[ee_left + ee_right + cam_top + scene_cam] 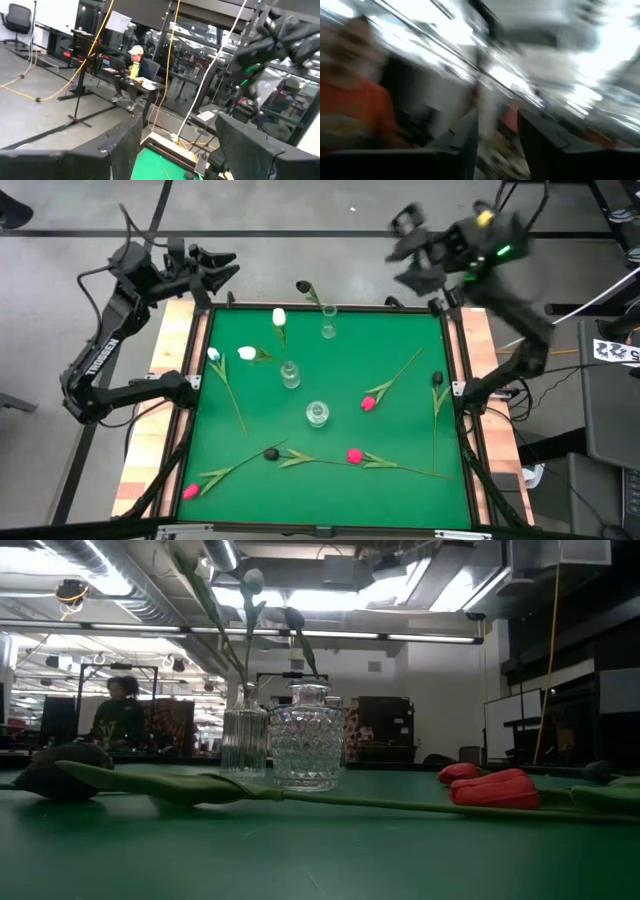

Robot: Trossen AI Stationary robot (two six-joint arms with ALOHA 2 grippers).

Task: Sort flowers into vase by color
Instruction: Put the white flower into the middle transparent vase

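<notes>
**A:** Where do we find the left gripper (232,267)?

**B:** We see it off the far left corner of the green table (400,500), with its fingers spread wide and nothing between them. It is well apart from every flower.

**A:** And the right gripper (405,250)?

**B:** We see it raised beyond the far right corner, blurred. From its wrist we see the two fingers parted, with an empty gap between them.

**A:** Which flowers do we count as already in glass?

**B:** We count three. A black flower (303,286) stands in the slim vase (328,330) near the far edge. Two white flowers stand in the ribbed vase (290,375) just nearer to us. The round vase (317,414) at the middle holds nothing.

**A:** And what do we see lying on the table?

**B:** We see one white flower (247,354) left of the ribbed vase. A red flower (368,404) lies right of the round vase, and a black one (437,378) near the right edge. Along the near side we find another black head (271,453), a second red head (353,455) and a pink flower (190,492) at the near left corner.
</notes>
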